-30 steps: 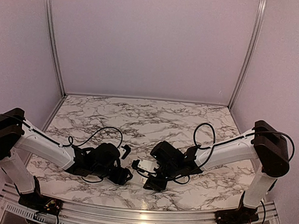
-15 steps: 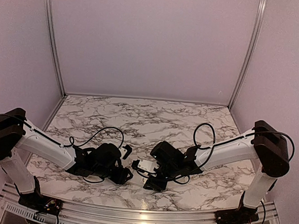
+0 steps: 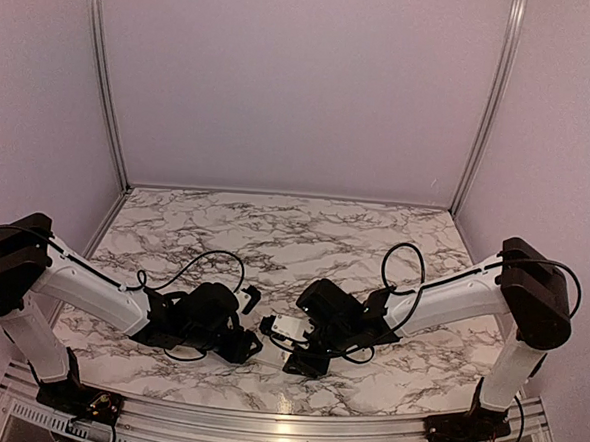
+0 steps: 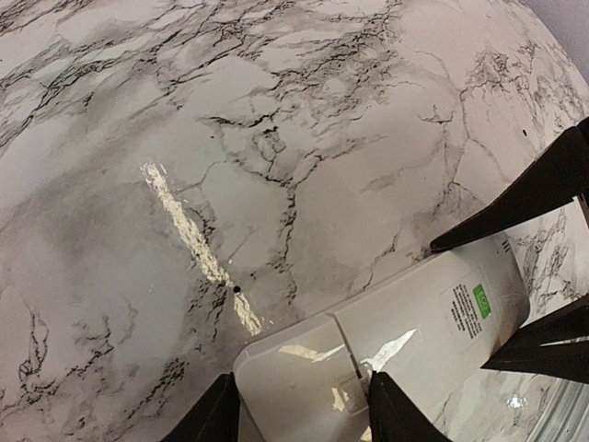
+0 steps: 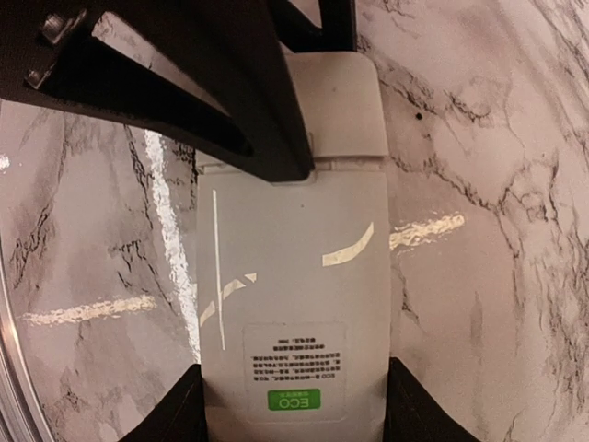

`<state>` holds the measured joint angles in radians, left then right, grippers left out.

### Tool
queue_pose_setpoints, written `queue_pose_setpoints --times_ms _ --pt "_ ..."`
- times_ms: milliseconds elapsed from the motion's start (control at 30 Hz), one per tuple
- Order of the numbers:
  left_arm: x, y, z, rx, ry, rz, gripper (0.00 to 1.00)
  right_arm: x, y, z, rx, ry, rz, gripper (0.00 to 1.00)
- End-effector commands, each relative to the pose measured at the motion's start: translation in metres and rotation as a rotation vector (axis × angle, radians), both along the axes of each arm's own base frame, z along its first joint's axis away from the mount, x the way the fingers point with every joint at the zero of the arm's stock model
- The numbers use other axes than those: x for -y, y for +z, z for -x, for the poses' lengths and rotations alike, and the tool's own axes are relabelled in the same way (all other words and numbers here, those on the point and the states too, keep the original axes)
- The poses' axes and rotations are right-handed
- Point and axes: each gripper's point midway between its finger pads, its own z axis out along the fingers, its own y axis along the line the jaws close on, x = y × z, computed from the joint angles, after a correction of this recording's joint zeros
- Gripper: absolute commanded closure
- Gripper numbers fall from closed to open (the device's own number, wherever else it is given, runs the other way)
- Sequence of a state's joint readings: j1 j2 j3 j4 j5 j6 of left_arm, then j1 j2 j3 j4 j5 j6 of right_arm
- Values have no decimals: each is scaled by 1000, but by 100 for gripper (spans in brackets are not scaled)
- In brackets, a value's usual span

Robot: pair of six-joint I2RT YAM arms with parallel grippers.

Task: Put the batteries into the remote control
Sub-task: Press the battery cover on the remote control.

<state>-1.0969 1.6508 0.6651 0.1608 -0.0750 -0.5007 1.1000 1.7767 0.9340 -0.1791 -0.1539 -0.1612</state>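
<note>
The white remote control (image 3: 290, 327) lies back side up, low over the marble table near its front edge, held between both grippers. My left gripper (image 4: 304, 405) is shut on the end with the battery cover (image 4: 304, 364), one finger at the cover's seam and the other at the remote's short end. My right gripper (image 5: 294, 405) is shut on the other end, by the label with a green ECO mark (image 5: 294, 400). The cover looks closed, with its seam (image 5: 304, 164) visible. In the top view the left gripper (image 3: 251, 341) and the right gripper (image 3: 306, 342) face each other. The batteries are not in view.
The marble table (image 3: 294, 231) is walled by pale panels on three sides. A metal rail (image 3: 283, 421) runs along the front edge, close to the grippers. Black cables loop over both arms, and a small black part (image 3: 251, 298) sits beside the left arm's cable.
</note>
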Motion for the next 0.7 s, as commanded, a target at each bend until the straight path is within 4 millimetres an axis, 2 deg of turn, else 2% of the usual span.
queue_pose_setpoints --times_ms 0,300,433,667 --pt "-40 -47 23 -85 -27 -189 51 9 -13 3 -15 3 49 71" --pt "-42 -50 24 -87 -37 -199 53 10 -14 3 -17 6 50 72" --pt "-48 -53 22 -90 -6 -219 51 11 -14 4 -17 5 52 72" --pt "-54 -59 19 -112 63 -242 43 11 -14 4 -18 2 51 73"
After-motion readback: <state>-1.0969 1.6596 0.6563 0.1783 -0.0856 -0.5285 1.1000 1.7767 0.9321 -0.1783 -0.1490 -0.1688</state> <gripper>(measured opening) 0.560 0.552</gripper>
